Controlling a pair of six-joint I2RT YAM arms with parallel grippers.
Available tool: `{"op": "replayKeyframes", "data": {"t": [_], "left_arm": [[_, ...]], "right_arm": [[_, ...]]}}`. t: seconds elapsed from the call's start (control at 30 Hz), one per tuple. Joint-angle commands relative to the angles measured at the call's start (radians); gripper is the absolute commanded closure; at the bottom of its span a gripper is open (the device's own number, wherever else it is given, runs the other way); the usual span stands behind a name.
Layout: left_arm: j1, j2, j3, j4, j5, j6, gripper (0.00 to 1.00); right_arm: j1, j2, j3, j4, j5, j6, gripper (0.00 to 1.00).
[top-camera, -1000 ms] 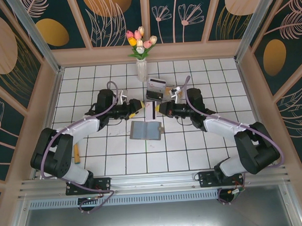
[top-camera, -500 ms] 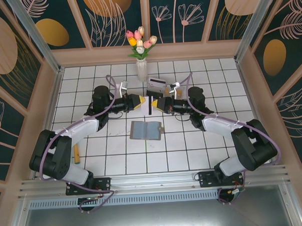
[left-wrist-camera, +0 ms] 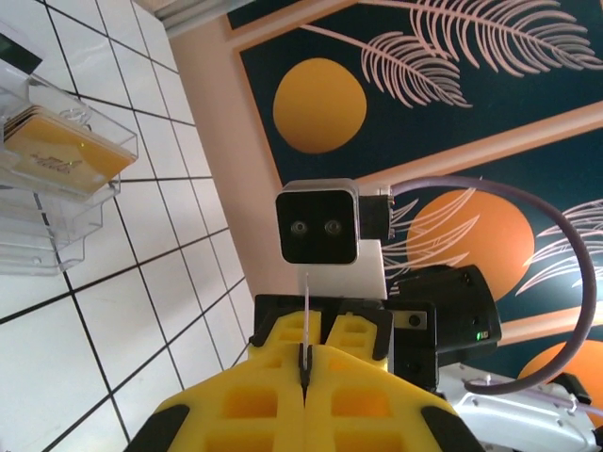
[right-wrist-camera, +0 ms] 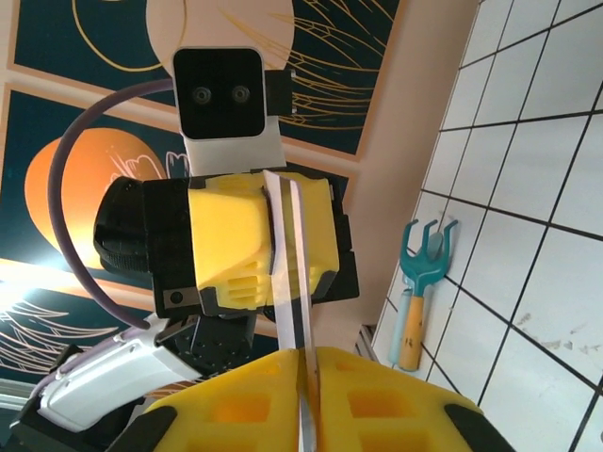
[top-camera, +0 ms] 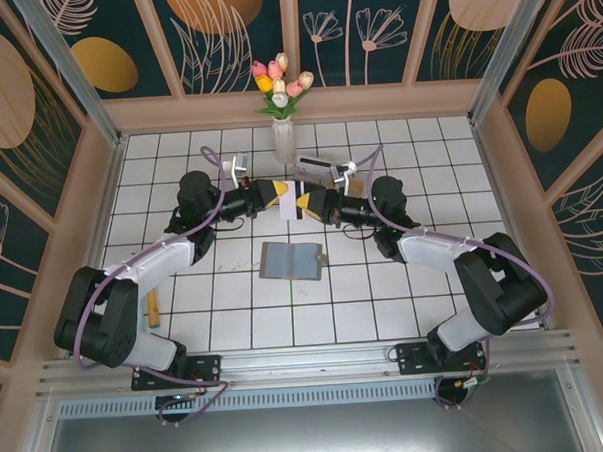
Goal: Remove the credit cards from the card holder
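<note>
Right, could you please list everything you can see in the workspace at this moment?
card holder: one, grey, lying open on the table, nearer than the fingers
credit cards: two, white with a dark stripe, held above the table
clear tray: one, transparent, beyond the held cards
tan-yellow card: at least one, inside the clear tray
vase: one, white, back of the table
tulips: several, pink and yellow, in the vase
hand rake: one, teal with wooden handle, by the left wall
left fingers: yellow, shut on a credit card
right fingers: yellow, shut on the credit cards
</note>
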State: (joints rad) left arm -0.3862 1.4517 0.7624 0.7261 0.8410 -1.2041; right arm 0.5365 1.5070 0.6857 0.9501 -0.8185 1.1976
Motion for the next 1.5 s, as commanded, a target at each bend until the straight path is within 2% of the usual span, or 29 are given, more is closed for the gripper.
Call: {"op": "replayKeyframes", "data": {"t": [0.0, 0.03, 0.13, 0.17, 0.27, 0.33, 0.43, 0.63, 0.7, 0.8, 0.93, 1.13, 1.23, 1.47], "left_arm": [[-0.002, -0.031, -0.017, 0.047, -0.045, -0.030, 1.00], [-0.002, -0.037, -0.017, 0.026, -0.056, -0.018, 0.96], [0.006, -0.062, -0.003, -0.116, -0.112, 0.047, 0.60], [0.012, -0.072, 0.006, -0.186, -0.139, 0.084, 0.47], [0.028, -0.105, 0.045, -0.429, -0.255, 0.213, 0.21], [0.030, -0.118, 0.087, -0.616, -0.364, 0.295, 0.14], [0.030, -0.145, 0.089, -0.721, -0.431, 0.330, 0.02], [0.032, -0.126, 0.117, -0.877, -0.522, 0.388, 0.02], [0.033, -0.121, 0.115, -0.883, -0.529, 0.394, 0.02], [0.033, -0.116, 0.109, -0.894, -0.554, 0.401, 0.02], [0.035, -0.092, 0.122, -0.920, -0.559, 0.415, 0.01], [0.035, -0.066, 0.147, -0.963, -0.568, 0.474, 0.02], [0.035, -0.052, 0.157, -0.972, -0.561, 0.486, 0.02], [0.035, -0.032, 0.165, -0.989, -0.559, 0.495, 0.01]], "right_arm": [[0.005, 0.009, 0.035, 0.078, 0.031, 0.013, 0.97], [0.005, 0.008, 0.040, 0.069, 0.030, 0.003, 1.00], [-0.015, -0.009, 0.067, -0.033, 0.037, -0.055, 1.00], [-0.030, -0.021, 0.082, -0.099, 0.038, -0.100, 1.00], [-0.072, -0.059, 0.162, -0.382, 0.070, -0.332, 1.00], [-0.093, -0.071, 0.241, -0.594, 0.121, -0.518, 1.00], [-0.115, -0.059, 0.370, -0.842, 0.218, -0.756, 1.00], [-0.136, 0.009, 0.528, -1.013, 0.351, -1.140, 1.00], [-0.143, 0.050, 0.596, -1.076, 0.341, -1.264, 1.00], [-0.151, 0.122, 0.691, -1.175, 0.258, -1.500, 1.00], [-0.155, 0.178, 0.720, -1.195, 0.231, -1.746, 1.00], [-0.183, 0.345, 0.918, -1.396, 0.246, -1.928, 1.00], [-0.188, 0.413, 0.982, -1.442, 0.283, -2.002, 1.00], [-0.193, 0.525, 1.155, -1.577, 0.240, -2.129, 1.00]]}}
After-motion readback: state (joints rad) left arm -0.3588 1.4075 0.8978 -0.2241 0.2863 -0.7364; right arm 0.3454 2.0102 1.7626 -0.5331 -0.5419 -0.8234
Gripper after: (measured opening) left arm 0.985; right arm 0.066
